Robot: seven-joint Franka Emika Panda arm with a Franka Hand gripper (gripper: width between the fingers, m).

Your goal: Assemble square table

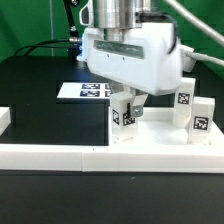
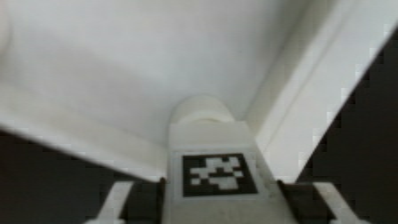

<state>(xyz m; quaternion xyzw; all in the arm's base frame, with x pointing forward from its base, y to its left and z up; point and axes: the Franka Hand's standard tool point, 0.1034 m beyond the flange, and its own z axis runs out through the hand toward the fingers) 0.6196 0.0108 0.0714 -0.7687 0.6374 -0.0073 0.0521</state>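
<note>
A white table leg with a black-and-white tag stands upright on the square tabletop, near the slab's edge at the exterior view's left. My gripper comes down over it from above. In the wrist view the leg fills the space between my fingers, which lie against its two sides, so the gripper is shut on it. Behind the leg lies the flat white tabletop with its raised rim. Two more tagged legs stand at the exterior view's right.
The long white low border wall runs along the front of the table. The marker board lies flat on the black table behind my gripper, at the exterior view's left. A green backdrop stands behind.
</note>
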